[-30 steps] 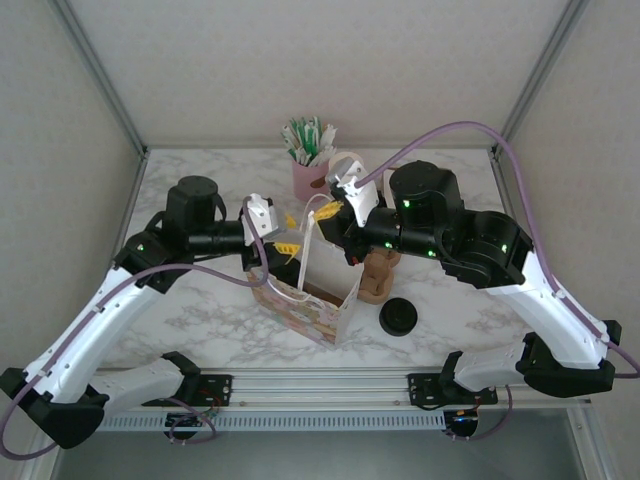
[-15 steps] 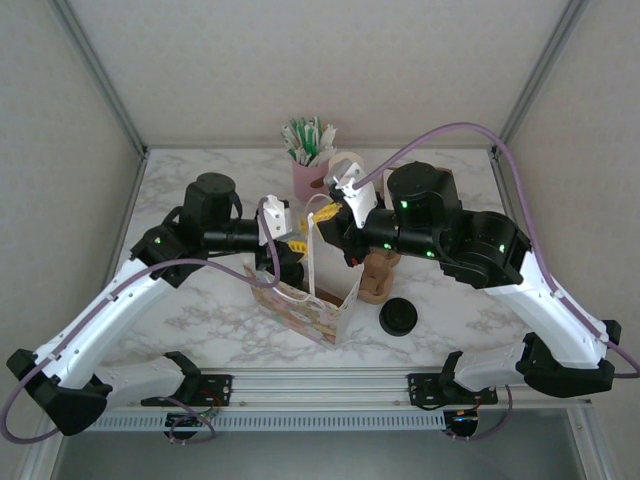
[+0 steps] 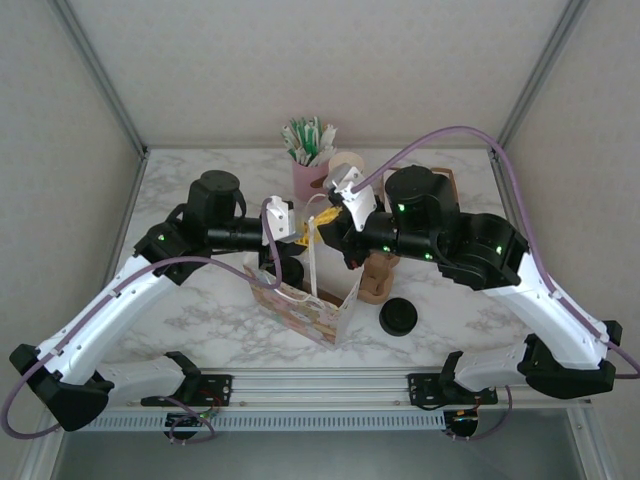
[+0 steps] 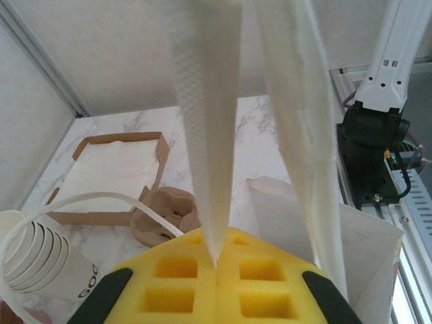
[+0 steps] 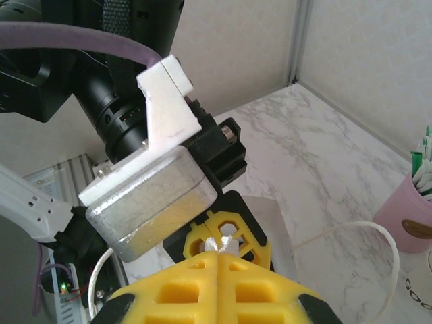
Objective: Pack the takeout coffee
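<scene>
Above the tabletop's centre, left gripper (image 4: 216, 260) is clenched on the paper bag's (image 3: 300, 312) white handle (image 4: 209, 135); right gripper (image 5: 219, 248) clamps the second handle (image 5: 221, 241); takeout coffee (image 3: 397, 318) stands near the front edge.

White marble-patterned tabletop (image 3: 190, 315), plain pale walls (image 3: 320, 60) on three sides, grey metal corner posts (image 3: 100, 75), soft even light
</scene>
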Controlling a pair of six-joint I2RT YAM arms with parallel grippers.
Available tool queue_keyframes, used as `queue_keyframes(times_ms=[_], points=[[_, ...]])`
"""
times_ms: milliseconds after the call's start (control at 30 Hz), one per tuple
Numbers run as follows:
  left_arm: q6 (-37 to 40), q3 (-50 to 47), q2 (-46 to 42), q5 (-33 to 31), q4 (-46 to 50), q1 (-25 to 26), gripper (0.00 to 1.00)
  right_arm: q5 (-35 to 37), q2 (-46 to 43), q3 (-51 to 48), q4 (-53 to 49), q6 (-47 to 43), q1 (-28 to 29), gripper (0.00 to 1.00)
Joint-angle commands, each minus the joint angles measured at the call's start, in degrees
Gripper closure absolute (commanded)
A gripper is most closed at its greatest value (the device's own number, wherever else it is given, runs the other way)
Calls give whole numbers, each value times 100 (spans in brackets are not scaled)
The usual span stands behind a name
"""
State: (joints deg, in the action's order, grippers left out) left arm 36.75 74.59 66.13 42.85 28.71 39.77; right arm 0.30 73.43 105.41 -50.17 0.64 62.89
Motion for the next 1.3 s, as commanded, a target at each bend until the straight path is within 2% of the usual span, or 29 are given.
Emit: queue_keyframes(times_ms=[0, 100, 200, 367, 500, 733, 867, 1133, 1200, 1267], points=[[156, 190, -22, -146, -1, 66, 100, 166, -183, -171, 139, -82, 50, 84], [235, 181, -59, -450, 26, 66, 100, 404, -287, -334, 148, -108, 52, 65], [323, 111, -132, -614, 6, 66, 100, 648, -394, -491, 197, -131, 55, 57], [133, 117, -179, -721, -130, 66, 100, 790, -435, -595, 243, -185, 55, 55], [-278, 249, -146, -471, -182, 66, 100, 588, -502, -786, 465, -441, 56, 50], [-428, 249, -270, -141, -181, 176, 100, 63, -639, -1188, 1228, -896, 54, 49], [-367, 282, -302, -106, -133, 266, 100, -97, -467, -1119, 1266, -971, 56, 52], [-257, 350, -314, -102, 16, 366, 100, -329, -267, -1066, 1391, -952, 56, 68], [-217, 384, -309, -109, 76, 374, 100, -461, -249, -1049, 1438, -943, 51, 80], [-195, 393, -315, -159, 108, 374, 100, -468, -234, -1031, 1458, -942, 52, 97]])
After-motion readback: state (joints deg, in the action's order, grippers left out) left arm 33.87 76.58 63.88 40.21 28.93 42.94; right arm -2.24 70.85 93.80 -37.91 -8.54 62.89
